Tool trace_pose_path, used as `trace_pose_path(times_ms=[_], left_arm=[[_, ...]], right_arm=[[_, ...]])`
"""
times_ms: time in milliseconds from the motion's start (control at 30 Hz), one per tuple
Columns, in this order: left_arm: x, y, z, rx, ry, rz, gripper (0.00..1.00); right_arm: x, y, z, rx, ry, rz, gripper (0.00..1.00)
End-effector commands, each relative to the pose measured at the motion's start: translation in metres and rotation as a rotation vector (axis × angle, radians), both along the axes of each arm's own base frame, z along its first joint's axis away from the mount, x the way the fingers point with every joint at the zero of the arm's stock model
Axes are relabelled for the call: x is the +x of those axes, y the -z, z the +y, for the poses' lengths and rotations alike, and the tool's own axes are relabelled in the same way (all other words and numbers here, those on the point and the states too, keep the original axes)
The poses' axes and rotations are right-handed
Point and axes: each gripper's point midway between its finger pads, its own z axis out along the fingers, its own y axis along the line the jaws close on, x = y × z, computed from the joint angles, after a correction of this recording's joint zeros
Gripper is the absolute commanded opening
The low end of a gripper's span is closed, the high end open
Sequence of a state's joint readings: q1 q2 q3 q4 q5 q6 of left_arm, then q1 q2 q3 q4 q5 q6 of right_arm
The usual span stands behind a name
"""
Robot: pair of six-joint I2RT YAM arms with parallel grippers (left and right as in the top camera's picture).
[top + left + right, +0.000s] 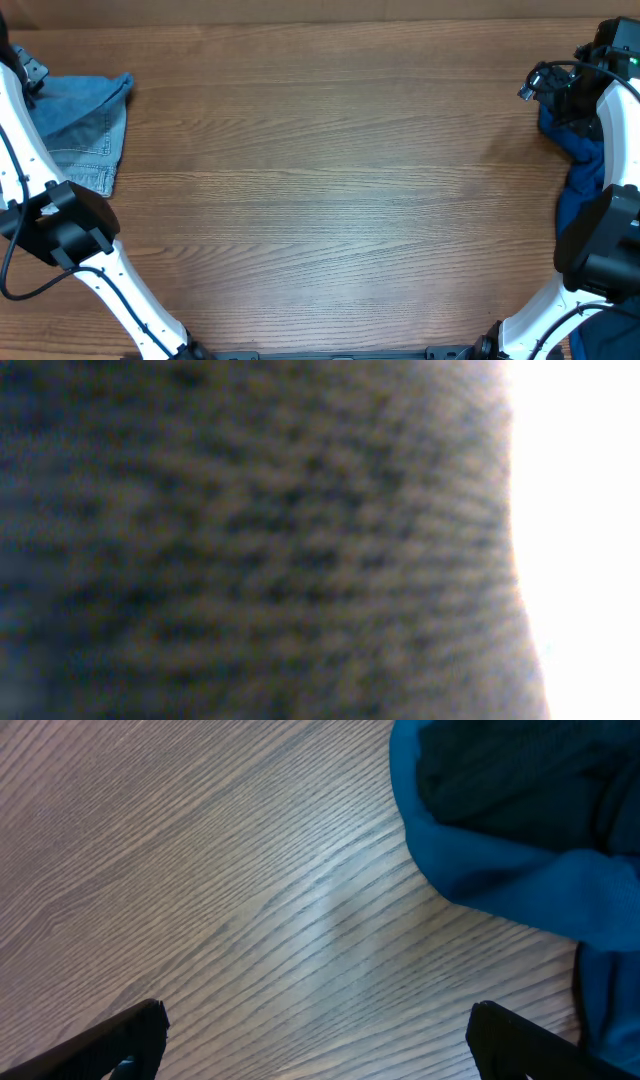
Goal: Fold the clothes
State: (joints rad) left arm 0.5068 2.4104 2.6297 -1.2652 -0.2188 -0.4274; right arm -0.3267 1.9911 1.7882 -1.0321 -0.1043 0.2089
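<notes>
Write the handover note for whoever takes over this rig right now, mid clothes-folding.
Left gripper: at the pale denim jeans by the left edge of the table; its camera shows only blurred weave, so the grip is unclear.
Right gripper: open, empty, above bare wood beside the deep-blue top at the right edge.
Done: the jeans look partly folded; the deep-blue top lies bunched.
Left: finish folding the jeans; spread the top out and fold it.
</notes>
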Motion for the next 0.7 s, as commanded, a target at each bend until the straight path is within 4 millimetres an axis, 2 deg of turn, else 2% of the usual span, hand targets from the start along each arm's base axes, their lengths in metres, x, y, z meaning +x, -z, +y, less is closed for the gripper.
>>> trace_pose_path(times_ms=[0,167,333,433,467,500,533,567,633,667], left_arm=[[-0.015,-0.022,0.008,0.03,-0.051,-0.018,0.04],[-0.046,-0.01,0.012,-0.005,-0.089,0.091,0.04],[-0.052,-0.008,0.011,-0.005,-0.096,0.118,0.04],[-0.057,-0.005,0.01,-0.009,-0.098,0.146,0.09],[-0.061,-0.003,0.009,-0.008,-0.082,0.173,0.16],[-0.065,-0.004,0.011,0.005,-0.09,0.192,0.27],[-0.067,-0.004,0.012,0.012,-0.095,0.202,0.5],[-0.069,-0.004,0.012,0.011,-0.097,0.207,0.79],[-0.071,-0.003,0.01,0.006,-0.096,0.217,0.97],[-0.072,-0.002,0.009,0.001,-0.095,0.223,1.0]], right_arm=[[0.002,-0.002,-0.002,-0.005,0.003,-0.008,1.0],[0.002,-0.002,-0.002,-0.005,0.003,-0.008,1.0],[0.002,-0.002,-0.002,-0.005,0.003,-0.008,1.0],[0.002,-0.002,-0.002,-0.005,0.003,-0.008,1.0],[0.002,-0.002,-0.002,-0.005,0.003,-0.008,1.0],[0.002,-0.002,-0.002,-0.005,0.003,-0.008,1.0],[0.002,-0.002,-0.002,-0.005,0.003,-0.008,1.0],[0.002,-0.002,-0.002,-0.005,0.003,-0.008,1.0],[0.002,-0.002,-0.002,-0.005,0.003,-0.008,1.0],[0.002,-0.002,-0.002,-0.005,0.003,-0.008,1.0]])
